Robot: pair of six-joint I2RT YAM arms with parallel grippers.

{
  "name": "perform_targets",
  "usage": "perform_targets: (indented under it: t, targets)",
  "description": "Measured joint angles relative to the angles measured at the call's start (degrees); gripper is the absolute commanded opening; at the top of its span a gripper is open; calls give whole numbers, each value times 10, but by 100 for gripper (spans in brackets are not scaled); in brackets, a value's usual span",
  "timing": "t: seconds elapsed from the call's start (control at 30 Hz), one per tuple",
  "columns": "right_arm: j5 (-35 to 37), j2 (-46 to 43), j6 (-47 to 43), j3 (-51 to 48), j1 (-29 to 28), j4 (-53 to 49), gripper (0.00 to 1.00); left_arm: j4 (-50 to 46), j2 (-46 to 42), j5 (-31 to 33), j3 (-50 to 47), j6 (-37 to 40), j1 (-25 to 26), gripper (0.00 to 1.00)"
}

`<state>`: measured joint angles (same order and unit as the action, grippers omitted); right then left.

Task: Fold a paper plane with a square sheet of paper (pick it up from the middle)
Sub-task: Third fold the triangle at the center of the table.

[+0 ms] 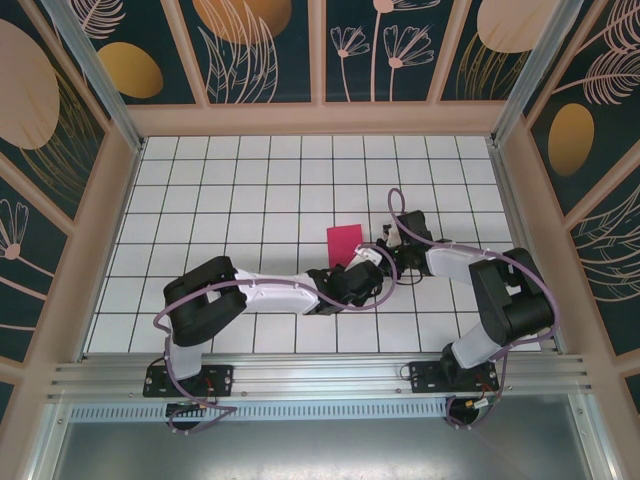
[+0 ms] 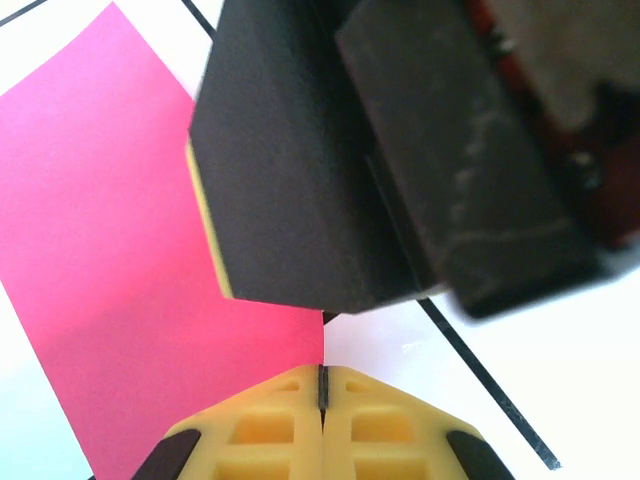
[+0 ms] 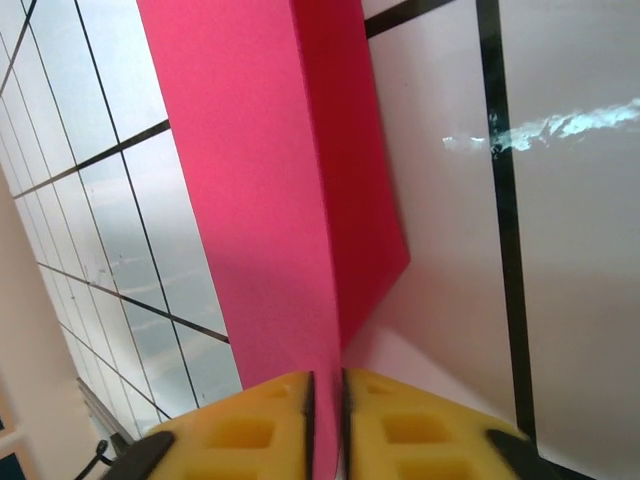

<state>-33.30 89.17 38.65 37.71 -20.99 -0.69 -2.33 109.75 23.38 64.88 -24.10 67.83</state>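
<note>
A white worktop (image 1: 220, 200) ruled into square tiles by thin dark lines fills the middle of the top view. It is boxed in by a pale wooden frame (image 1: 320, 118) and dark teal wall panels (image 1: 260, 50) painted with peach and gold leaves and flowers. A ribbed aluminium rail (image 1: 320, 375) runs along the lower edge. Just right of the frame's centre, the thin magenta-pink square sheet of paper (image 1: 343, 240) shows as a narrow creased rectangle, with both arms meeting at its lower right side. The left pincer (image 1: 358, 272) has its yellow pads pressed together on the sheet's corner in the left wrist view. The right pincer (image 1: 385, 243) has pads a narrow slit apart with the folded edge in the slit; whether they pinch it I cannot tell.
</note>
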Motion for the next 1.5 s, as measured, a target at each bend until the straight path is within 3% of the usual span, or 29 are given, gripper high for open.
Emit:
perform_targets:
  t: [0.23, 0.5, 0.97, 1.5]
  targets:
    - [36, -21, -35, 37, 2, -46, 31, 29, -27, -31, -38, -12, -7, 0]
    - [25, 11, -64, 100, 3, -47, 14, 90, -75, -110, -113, -35, -48, 0]
    - [25, 174, -121, 192, -19, -76, 12, 125, -89, -200, -141, -49, -83, 0]
    - [54, 201, -234, 248, -30, -145, 11, 122, -94, -279, -137, -37, -134, 0]
